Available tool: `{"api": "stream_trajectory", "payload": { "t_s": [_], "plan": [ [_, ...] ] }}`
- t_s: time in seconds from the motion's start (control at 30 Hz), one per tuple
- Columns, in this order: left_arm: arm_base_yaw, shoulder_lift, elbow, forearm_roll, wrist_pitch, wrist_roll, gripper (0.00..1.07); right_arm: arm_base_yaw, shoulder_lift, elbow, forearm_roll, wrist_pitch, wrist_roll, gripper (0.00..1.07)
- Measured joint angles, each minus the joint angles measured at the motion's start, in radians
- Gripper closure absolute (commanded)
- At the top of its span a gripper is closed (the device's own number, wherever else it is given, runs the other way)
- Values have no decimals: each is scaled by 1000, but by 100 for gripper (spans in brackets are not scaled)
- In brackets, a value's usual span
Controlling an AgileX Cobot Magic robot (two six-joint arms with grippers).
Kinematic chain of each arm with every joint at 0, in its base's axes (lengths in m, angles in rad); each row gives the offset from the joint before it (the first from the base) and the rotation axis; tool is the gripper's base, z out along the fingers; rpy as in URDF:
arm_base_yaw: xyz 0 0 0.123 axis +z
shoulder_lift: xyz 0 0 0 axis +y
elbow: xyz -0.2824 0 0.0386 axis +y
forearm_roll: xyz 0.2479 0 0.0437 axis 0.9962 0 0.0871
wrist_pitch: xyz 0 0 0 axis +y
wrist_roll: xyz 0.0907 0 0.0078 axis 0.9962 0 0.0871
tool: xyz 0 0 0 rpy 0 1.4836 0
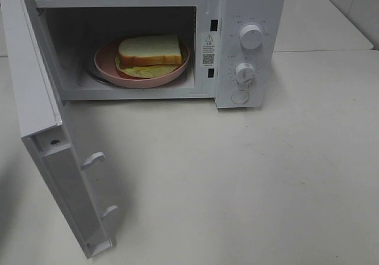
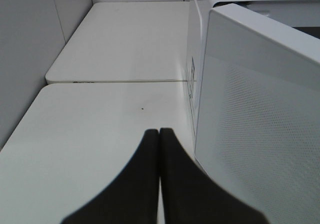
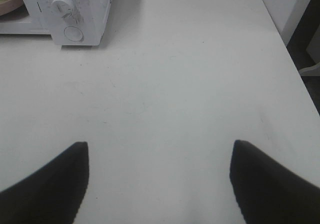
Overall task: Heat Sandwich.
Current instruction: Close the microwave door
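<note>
The sandwich point(image 1: 149, 53), pale bread with yellow-green filling, lies on a round pink plate point(image 1: 106, 65) inside the white microwave point(image 1: 249, 16). The microwave door point(image 1: 41, 140) stands swung wide open toward the front left. Neither arm appears in the high view. In the left wrist view my left gripper point(image 2: 159, 132) is shut with nothing between its fingers, just beside the outer face of the open door point(image 2: 260, 124). My right gripper point(image 3: 160, 149) stands open and empty above the bare table, with the microwave's control panel point(image 3: 67, 13) farther ahead.
Two round knobs point(image 1: 251, 37) and a button point(image 1: 240, 97) sit on the microwave's right panel. A second white table point(image 2: 125, 38) adjoins behind the left side. The table's right edge point(image 3: 292, 58) drops off toward a dark floor.
</note>
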Motion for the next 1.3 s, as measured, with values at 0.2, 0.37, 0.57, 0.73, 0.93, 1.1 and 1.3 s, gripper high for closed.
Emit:
{"api": "stream_trajectory", "payload": {
  "t_s": [0.2, 0.37, 0.57, 0.73, 0.93, 1.1, 1.3],
  "plan": [
    [0, 108, 0, 101, -164, -2, 107, 0, 0, 0, 0, 0, 0, 32],
    [0, 193, 0, 171, -277, -24, 107, 0, 0, 0, 0, 0, 0, 32],
    [0, 271, 1, 262, -372, -119, 107, 0, 0, 0, 0, 0, 0, 32],
    [0, 332, 1, 372, -457, -197, 107, 0, 0, 0, 0, 0, 0, 32],
    [0, 404, 1, 470, -549, -269, 107, 0, 0, 0, 0, 0, 0, 32],
    [-8, 418, 1, 478, -574, -289, 107, 0, 0, 0, 0, 0, 0, 32],
    [-66, 419, 1, 466, -576, -288, 107, 0, 0, 0, 0, 0, 0, 32]
  ]
}}
